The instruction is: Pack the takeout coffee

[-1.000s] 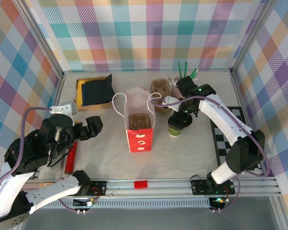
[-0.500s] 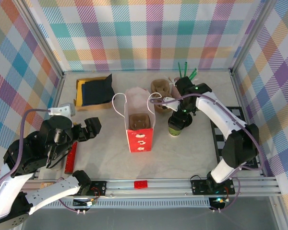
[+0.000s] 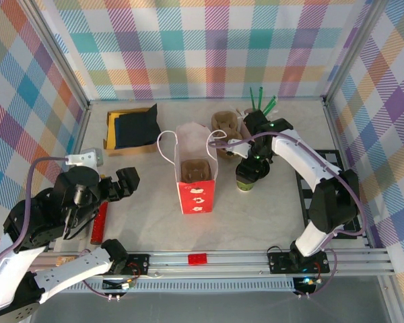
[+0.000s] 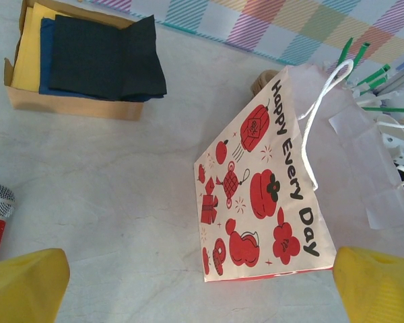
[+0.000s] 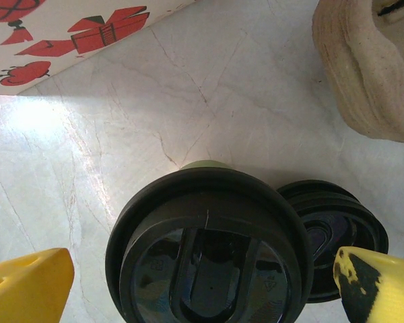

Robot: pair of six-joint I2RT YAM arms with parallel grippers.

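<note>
The takeout coffee [image 5: 209,249] is a light-green cup with a round black lid, standing on the table right of the paper bag [image 3: 196,176]. My right gripper [image 5: 202,289] hangs just above it, open, one yellow fingertip [image 5: 27,286] on each side of the lid and clear of it. From above, the right gripper [image 3: 252,163] covers most of the cup [image 3: 244,183]. A second black lid [image 5: 337,235] lies on the table beside the cup. My left gripper [image 3: 124,182] is open and empty at the left, facing the bag [image 4: 269,195].
A brown cup carrier [image 3: 195,169] sits inside the upright bag. Another pulp carrier [image 3: 223,124] and green straws [image 3: 259,101] stand behind the cup. A napkin box [image 3: 131,128] is at the back left. A red microphone [image 3: 99,222] lies by the left arm.
My left gripper has drawn back a little to the left and towards the near edge. My right arm has shifted slightly left, its gripper staying over the cup.
</note>
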